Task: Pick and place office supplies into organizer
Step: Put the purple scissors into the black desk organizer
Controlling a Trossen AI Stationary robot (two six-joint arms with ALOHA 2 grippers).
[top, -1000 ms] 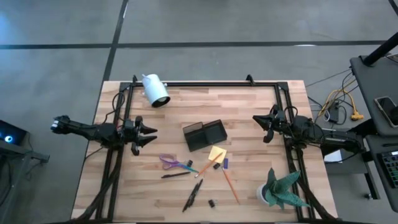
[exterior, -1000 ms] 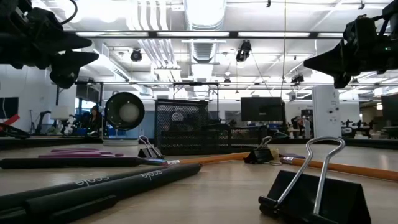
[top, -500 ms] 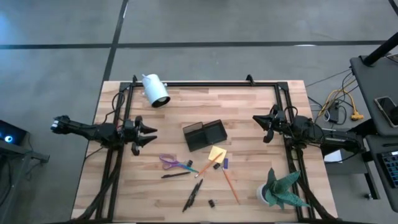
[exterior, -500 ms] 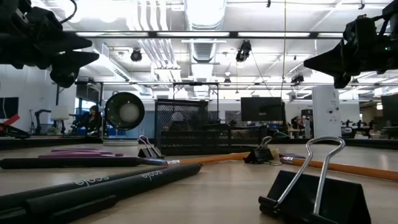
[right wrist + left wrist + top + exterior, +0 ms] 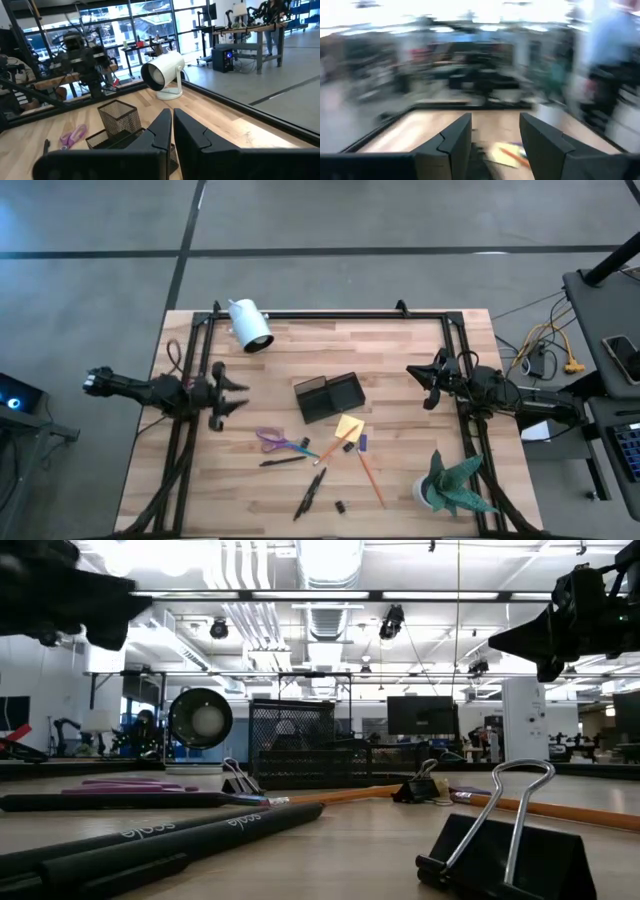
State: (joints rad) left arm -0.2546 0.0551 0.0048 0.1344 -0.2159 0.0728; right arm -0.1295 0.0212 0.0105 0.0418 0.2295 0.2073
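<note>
The organizer (image 5: 330,397), a dark mesh box with two compartments, stands on its base at the table's middle; it also shows in the right wrist view (image 5: 120,118). Just nearer lie the yellow sticky pad (image 5: 348,427), purple scissors (image 5: 274,441), black pens (image 5: 309,492), an orange pencil (image 5: 371,478) and small binder clips (image 5: 341,506). My left gripper (image 5: 240,390) hovers open left of the organizer; its fingers stand apart in its wrist view (image 5: 495,125). My right gripper (image 5: 413,373) hovers shut right of the organizer, above the table (image 5: 172,117).
A white cylindrical lamp (image 5: 250,325) stands at the far left corner and a green plant (image 5: 452,488) at the near right corner. Black frame rails (image 5: 330,314) run along the far edge and both sides. A large binder clip (image 5: 500,845) lies close to the low camera.
My left gripper has drawn back a little toward the table's left edge and risen, turning as it goes; its wrist view is smeared by the motion. My right arm and the supplies have kept still.
</note>
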